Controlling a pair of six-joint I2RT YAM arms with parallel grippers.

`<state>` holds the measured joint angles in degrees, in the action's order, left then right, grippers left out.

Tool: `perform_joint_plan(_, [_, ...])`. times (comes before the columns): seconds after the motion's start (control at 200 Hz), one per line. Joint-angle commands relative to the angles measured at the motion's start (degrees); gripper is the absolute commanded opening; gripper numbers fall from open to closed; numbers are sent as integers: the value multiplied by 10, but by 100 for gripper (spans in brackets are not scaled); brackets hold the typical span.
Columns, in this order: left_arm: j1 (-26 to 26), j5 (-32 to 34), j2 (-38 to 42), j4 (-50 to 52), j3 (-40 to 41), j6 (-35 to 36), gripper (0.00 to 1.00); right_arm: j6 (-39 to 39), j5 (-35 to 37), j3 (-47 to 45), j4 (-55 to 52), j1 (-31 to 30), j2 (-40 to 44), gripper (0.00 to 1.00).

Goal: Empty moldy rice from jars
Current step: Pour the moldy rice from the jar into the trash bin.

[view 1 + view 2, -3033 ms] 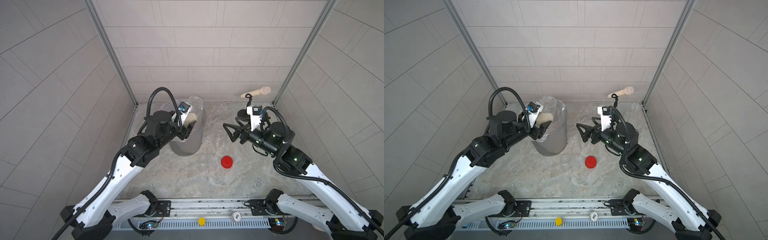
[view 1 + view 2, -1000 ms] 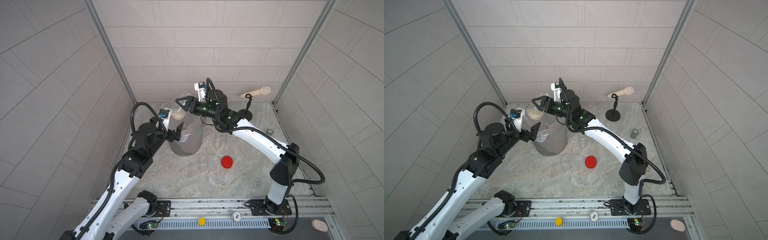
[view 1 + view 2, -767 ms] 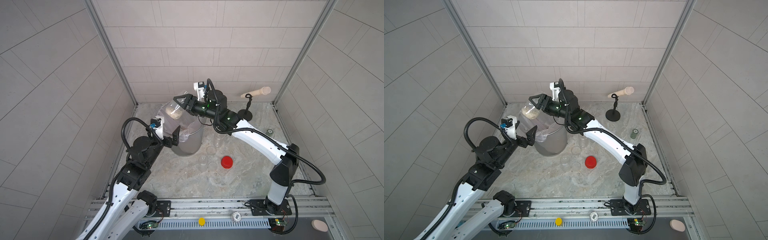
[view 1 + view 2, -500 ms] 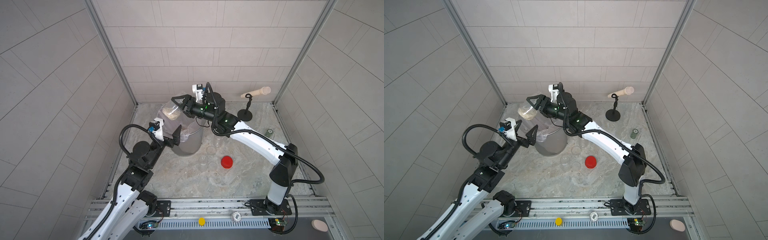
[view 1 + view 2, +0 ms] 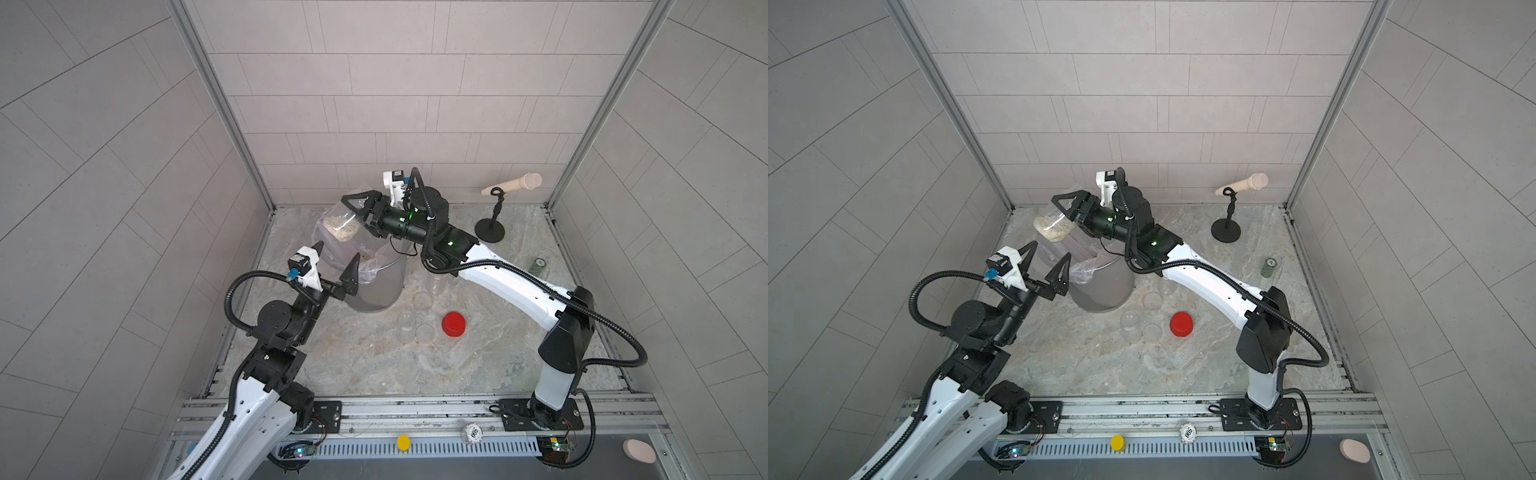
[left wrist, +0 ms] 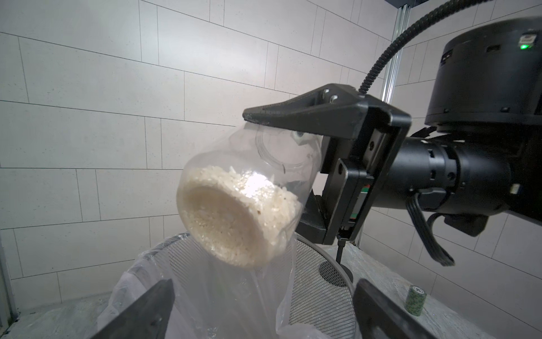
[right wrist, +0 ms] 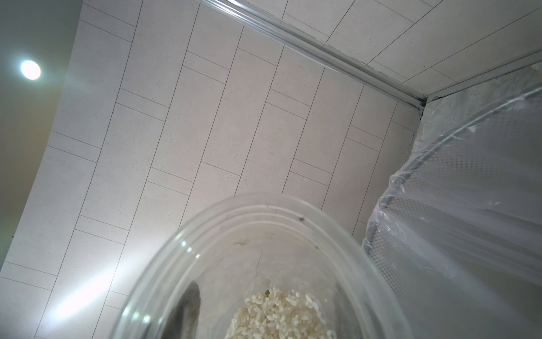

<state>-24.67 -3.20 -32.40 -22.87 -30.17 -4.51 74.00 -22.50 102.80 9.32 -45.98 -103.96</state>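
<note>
Left gripper (image 5: 336, 261): nearest me, fingers spread wide with nothing between them, drawn back beside the bin, short of the jar and lower than it.
Red lid (image 5: 454, 325): flat on the floor, well apart from both grippers, with faint clear round pieces (image 5: 422, 300) near it. I cannot tell whether they are jars or lids.
Bin (image 5: 378, 286): metal mesh with a loose plastic liner (image 6: 205, 293), just beyond the left fingertips and below the right gripper.
Right gripper (image 5: 357, 212): clamped on the jar's neck, holding it in the air above the liner.
Jar (image 6: 243, 190): tilted, open mouth toward the right gripper's palm, base pointing away and downward.
Rice (image 6: 234, 217): settled in the jar's base, none falling.
Just changed: seconds ago the left gripper held this jar; now the right has it and the left has let go.
Meaning: the handover looks complete. The moldy rice stays put until the mouth is turned down over the liner.
</note>
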Motion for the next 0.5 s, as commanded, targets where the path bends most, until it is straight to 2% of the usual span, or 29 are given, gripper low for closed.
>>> perform_joint_plan(0.0, [-1,1,0,-41,8,0,100,20,-3,0,45,-5,-1,45])
perform_joint_plan(0.495, [0,8,-78,-162,8,-12,100,37,-5,-54,78,-3,27,45])
